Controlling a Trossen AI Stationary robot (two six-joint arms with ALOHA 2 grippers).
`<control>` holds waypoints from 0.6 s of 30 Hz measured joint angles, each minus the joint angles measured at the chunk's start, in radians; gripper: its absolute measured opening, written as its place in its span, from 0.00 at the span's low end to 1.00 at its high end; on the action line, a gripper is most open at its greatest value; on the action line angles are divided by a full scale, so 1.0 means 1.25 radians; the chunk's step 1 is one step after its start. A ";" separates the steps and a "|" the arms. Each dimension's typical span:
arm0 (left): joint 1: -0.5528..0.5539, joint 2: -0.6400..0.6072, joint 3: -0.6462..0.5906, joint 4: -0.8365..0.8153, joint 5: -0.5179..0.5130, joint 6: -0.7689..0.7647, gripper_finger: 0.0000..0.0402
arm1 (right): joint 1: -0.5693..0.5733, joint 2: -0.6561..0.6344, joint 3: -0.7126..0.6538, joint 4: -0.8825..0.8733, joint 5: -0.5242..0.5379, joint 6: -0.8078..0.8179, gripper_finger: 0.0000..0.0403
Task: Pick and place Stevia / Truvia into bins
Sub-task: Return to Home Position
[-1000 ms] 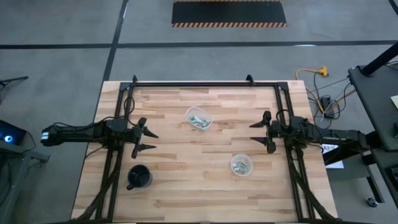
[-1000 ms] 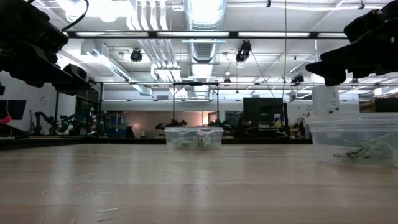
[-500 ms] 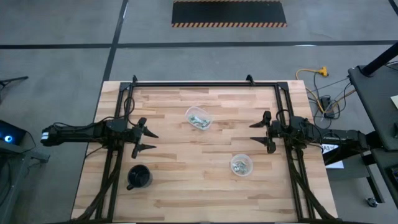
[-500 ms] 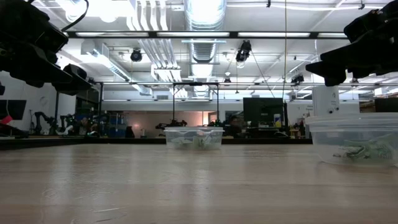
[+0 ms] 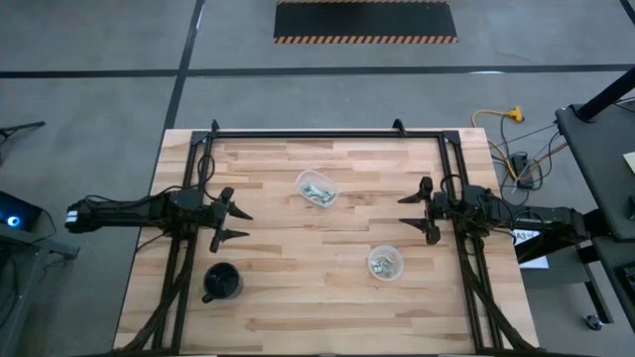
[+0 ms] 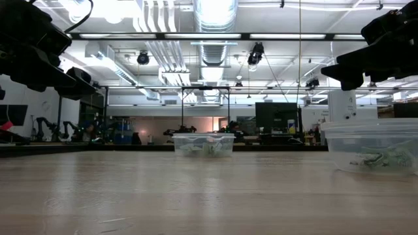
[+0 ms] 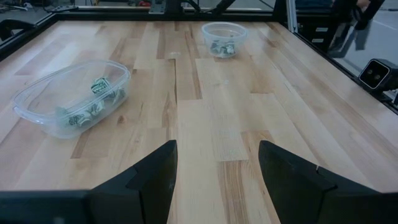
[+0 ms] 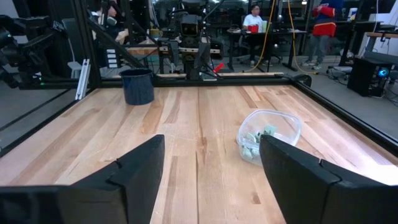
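All the pale green and white packets I can see lie inside the two clear cups. The far cup (image 5: 317,187) (image 7: 71,96) (image 8: 267,140) (image 6: 204,143) and the near right cup (image 5: 385,263) (image 7: 224,38) (image 6: 372,149) each stand on their base on the wooden table. My left gripper (image 5: 244,225) (image 7: 216,149) hovers open above the table's left part, pointing right. My right gripper (image 5: 403,211) (image 8: 213,143) hovers open above the right part, pointing left. Both are well apart from the cups and hold nothing.
A black mug-like cup (image 5: 222,283) (image 8: 137,85) stands near the table's near left corner. A black metal frame (image 5: 327,133) runs along the far, left and right edges. Bare wood (image 5: 298,248) lies between the grippers and cups. People stand in the room beyond the table.
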 joint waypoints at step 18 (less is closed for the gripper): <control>0.000 0.000 0.000 0.000 0.000 0.000 0.52 | 0.000 0.000 0.000 0.000 0.000 0.000 0.63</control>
